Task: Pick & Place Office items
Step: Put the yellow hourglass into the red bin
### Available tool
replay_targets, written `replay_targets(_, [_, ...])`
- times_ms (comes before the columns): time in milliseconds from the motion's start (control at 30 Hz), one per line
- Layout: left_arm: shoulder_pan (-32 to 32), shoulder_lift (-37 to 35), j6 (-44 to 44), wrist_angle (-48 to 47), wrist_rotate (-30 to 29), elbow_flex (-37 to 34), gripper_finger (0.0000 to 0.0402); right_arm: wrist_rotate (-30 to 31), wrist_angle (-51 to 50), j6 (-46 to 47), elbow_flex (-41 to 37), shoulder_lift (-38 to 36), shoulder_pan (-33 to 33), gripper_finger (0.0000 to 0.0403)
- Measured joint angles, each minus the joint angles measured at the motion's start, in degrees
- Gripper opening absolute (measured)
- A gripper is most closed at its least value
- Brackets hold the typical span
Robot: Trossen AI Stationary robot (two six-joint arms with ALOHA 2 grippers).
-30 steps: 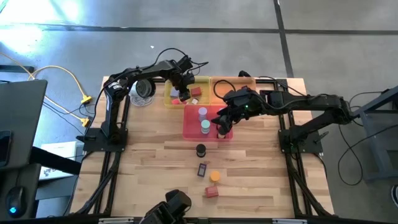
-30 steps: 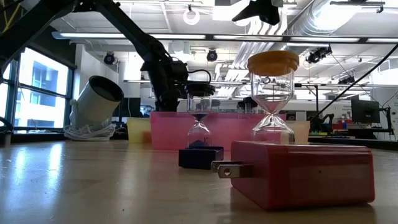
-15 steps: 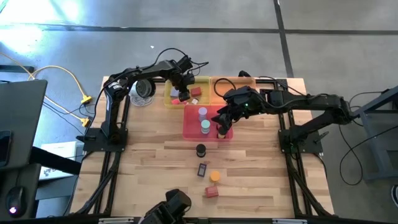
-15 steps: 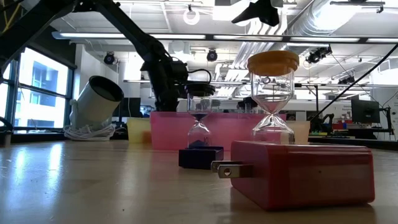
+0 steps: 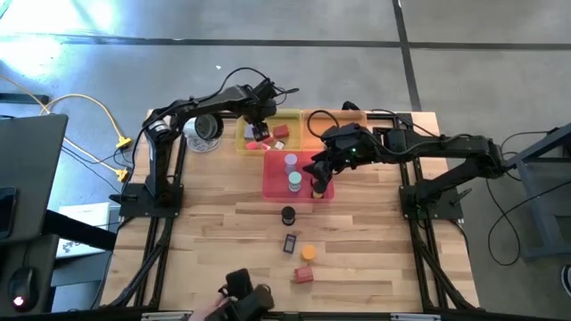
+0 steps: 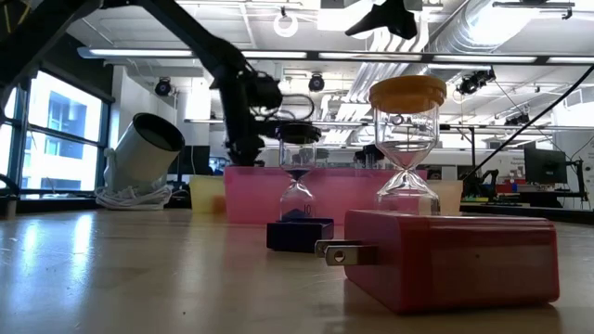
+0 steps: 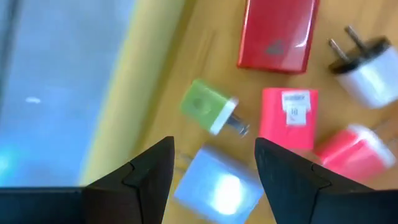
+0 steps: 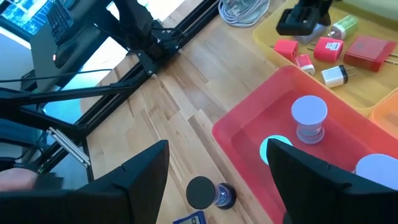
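The silver-rimmed round object (image 5: 204,129) is lying at the far left of the wooden counter (image 5: 214,241), just beside the yellow tray (image 5: 290,117). The left gripper (image 5: 258,125) is hanging over that yellow tray with its fingers (image 7: 146,177) standing apart and holding nothing. Below it, inside the tray, a red flat block (image 7: 278,32), a green-capped piece (image 7: 208,112), a pink block with a white label (image 7: 290,117), a white plug (image 7: 372,73), a pale blue-white piece (image 7: 217,190) and a pink-and-white piece (image 7: 354,154) are lying loose.

Next to the right, the pink tray (image 5: 272,183) is sitting nearer the counter's middle, carrying a lilac-topped hourglass (image 5: 291,162) and a teal-topped hourglass (image 5: 295,181), both upright. The right gripper (image 5: 318,176) is hovering over the right part of this tray, its fingers (image 8: 140,180) spread wide and empty. The orange tray (image 5: 314,120) is lying behind it, partly hidden by the right arm.

In front of the pink tray, on bare counter, a black-topped hourglass (image 5: 287,215) is standing, with a dark blue rectangular piece (image 5: 290,242) nearer the front edge, then an orange-topped hourglass (image 5: 308,253) and a red plug block (image 5: 304,275) just beside it
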Motion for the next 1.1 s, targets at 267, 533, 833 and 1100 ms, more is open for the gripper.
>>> replay_targets(267, [-5.3, -9.3, 5.6, -2.6, -3.6, 0.0, 0.0217, -0.2, 0.1, 0.0, 0.0, 0.0, 0.6, 0.0258])
replay_targets(533, [-12.1, -20.2, 0.1, -9.0, -1.5, 0.0, 0.0217, -0.5, 0.0, 0.0, 0.0, 0.0, 3.0, 0.0258])
replay_targets(833, [-19.8, -28.2, -18.5, -25.8, 5.9, 0.0, 0.0217, -16.7, -6.6, 4.4, 0.0, 0.0, 4.5, 0.0258])
replay_targets(1100, [-28.1, -28.9, -39.3, -34.1, 10.4, 0.0, 0.0217, -19.6, -11.7, 4.5, 0.0, 0.0, 10.6, 0.0258])
